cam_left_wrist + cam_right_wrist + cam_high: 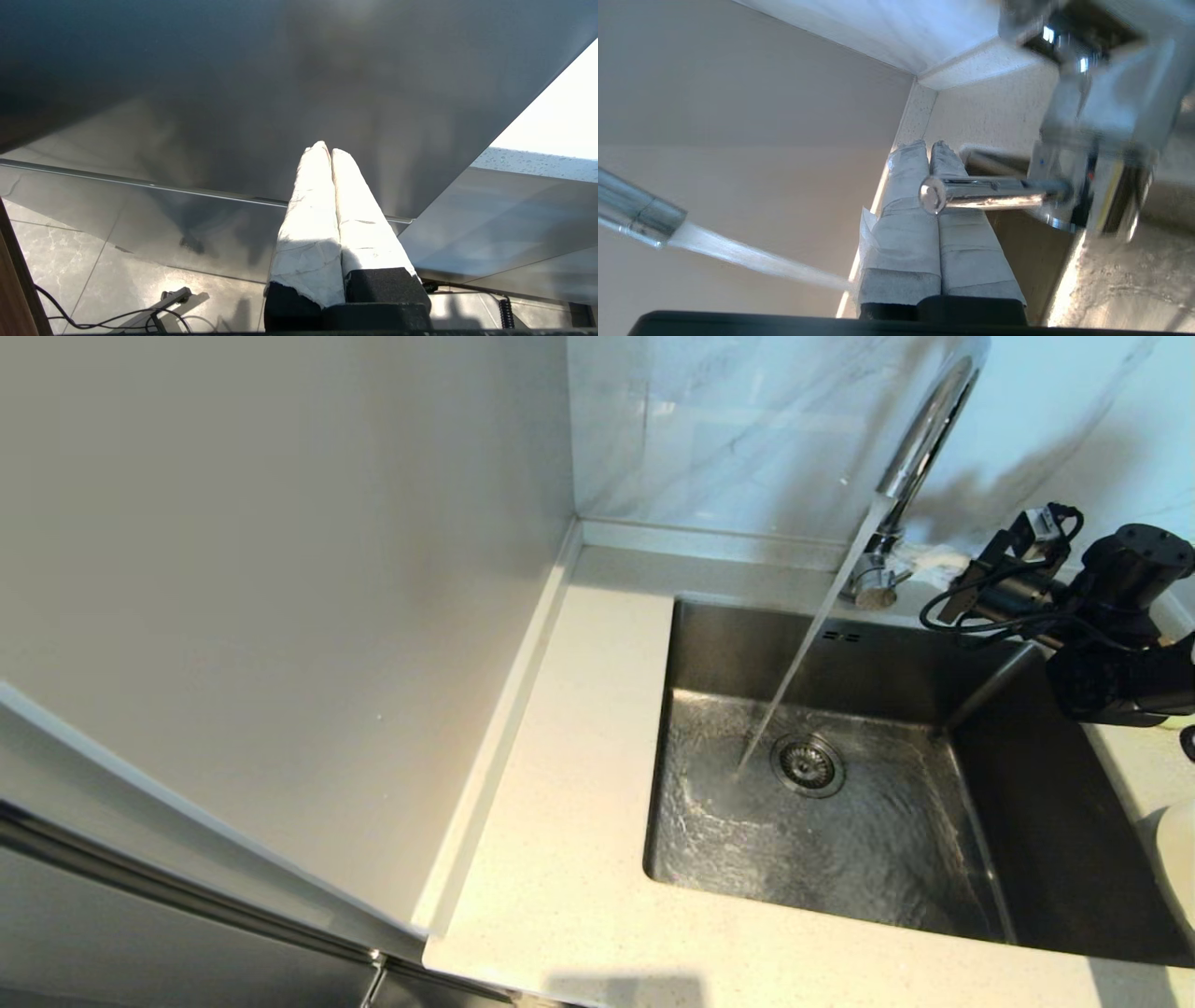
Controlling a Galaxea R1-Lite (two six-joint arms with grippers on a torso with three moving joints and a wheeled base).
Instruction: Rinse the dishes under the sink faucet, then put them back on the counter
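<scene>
The chrome gooseneck sink faucet [920, 439] stands behind the sink [747, 644], and water [803, 663] runs slanting onto the basin floor beside the drain strainer [808, 765]. My right gripper [924, 563] is at the faucet's base, its white-wrapped fingers shut with nothing between them. In the right wrist view the gripper [927, 147] has the thin side lever [985, 193] lying across its fingers. A pale round dish edge [1178, 868] shows on the counter right of the sink; whether it is bowl or plate is unclear. Chopsticks are out of view. My left gripper [327, 149] is shut and parked low.
The off-white speckled counter [560, 821] runs along the sink's left and front, with a low raised back edge. A tall beige panel [280, 616] walls the left side. The left wrist view faces a grey cabinet front [233, 93] above a tiled floor with cables [117, 317].
</scene>
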